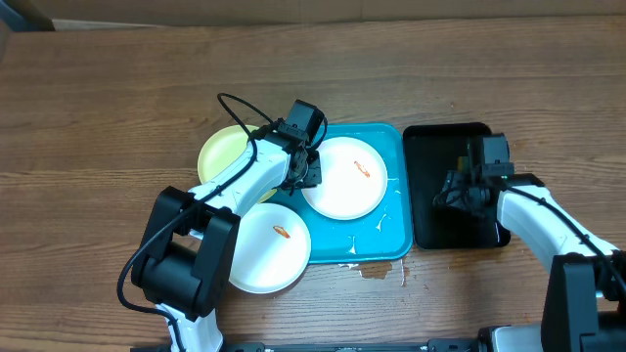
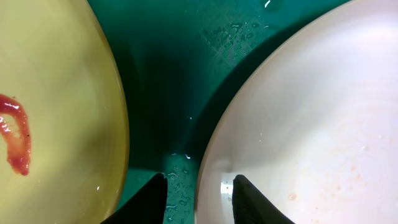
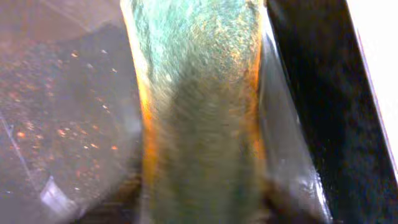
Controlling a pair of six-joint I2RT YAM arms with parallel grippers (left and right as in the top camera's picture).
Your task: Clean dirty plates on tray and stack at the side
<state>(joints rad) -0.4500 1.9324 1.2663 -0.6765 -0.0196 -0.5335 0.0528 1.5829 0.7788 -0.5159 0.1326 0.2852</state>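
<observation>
At the nine-o'clock rim of the white plate [image 1: 344, 186] on the turquoise tray [image 1: 391, 240]: left claw [image 2: 199, 179] parted astride it; right claw [image 1: 458, 191], hold on sponge [image 3: 199, 124] unclear.

Table [image 1: 98, 98]: wood, brown, clear grain, matt.
Turquoise tray [image 1: 396, 147]: smooth plastic, glossy, beaded with water drops.
Far white plate [image 1: 344, 186] and near white plate [image 1: 264, 259]: smooth plastic, soft sheen. Faint orange speckling on the far one seen close up.
Yellow-green plate [image 2: 62, 74]: smooth plastic, glossy at the rim. Red smear [image 2: 15, 134] on it wet-looking and shiny.
Black tray [image 1: 430, 210]: dark plastic, glossy, flecked with fine orange specks.
Sponge [image 3: 199, 112]: green face, rough and fibrous, orange-yellow foam at the edges; blurred.
</observation>
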